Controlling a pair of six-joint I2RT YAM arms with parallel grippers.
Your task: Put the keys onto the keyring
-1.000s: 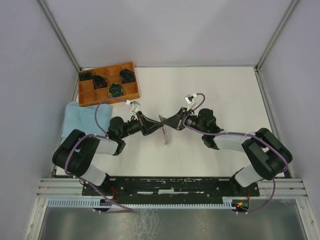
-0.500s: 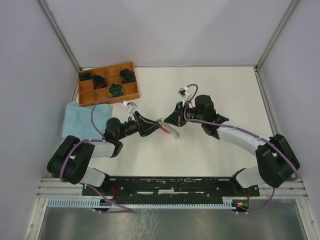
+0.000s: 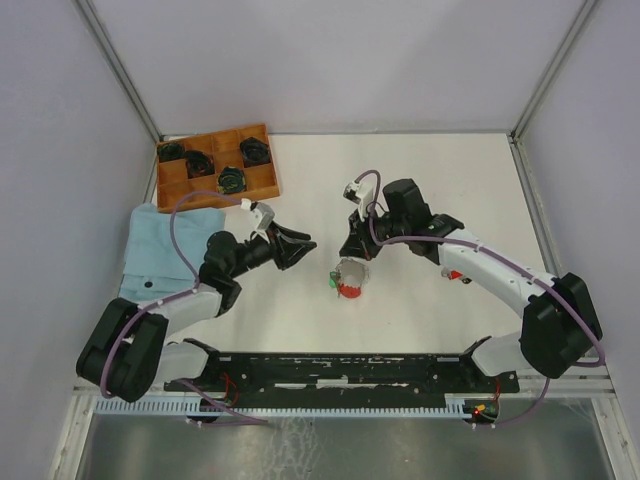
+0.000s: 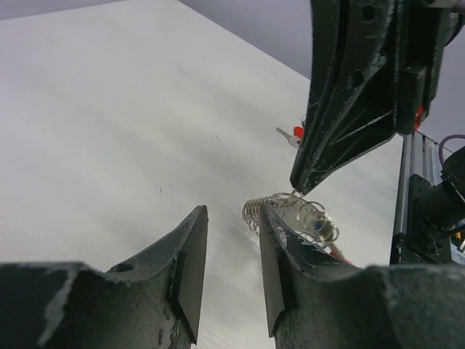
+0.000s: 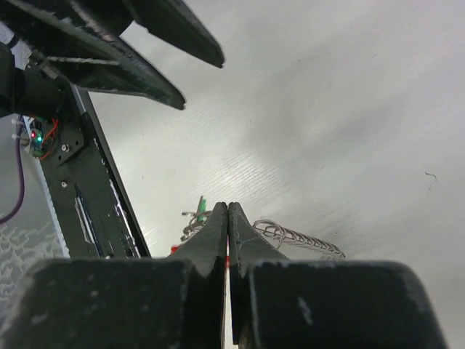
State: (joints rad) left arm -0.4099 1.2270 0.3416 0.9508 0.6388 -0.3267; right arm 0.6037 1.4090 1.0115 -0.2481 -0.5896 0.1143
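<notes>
Left end effector (image 3: 300, 250) hangs well above the desk (image 3: 440, 170), its fingers (image 4: 190, 254) spread with only air between them, the forearm reaching in from the lower left. Opposite it, the right end effector (image 3: 350, 254) points at a shallow slant down from a long bent arm, fingers (image 5: 218, 233) pressed together on the top of the keyring (image 3: 348, 283). The keyring's red strap and coiled chain (image 4: 287, 209) hang in the air from those tips. A green key (image 3: 330, 283) hangs with the keyring, and a red key (image 4: 293, 134) rests farther off. A wooden tray (image 3: 270, 172) and a blue cloth (image 3: 150, 245) fill the left edge. Bare desk stretches behind and to the right.
</notes>
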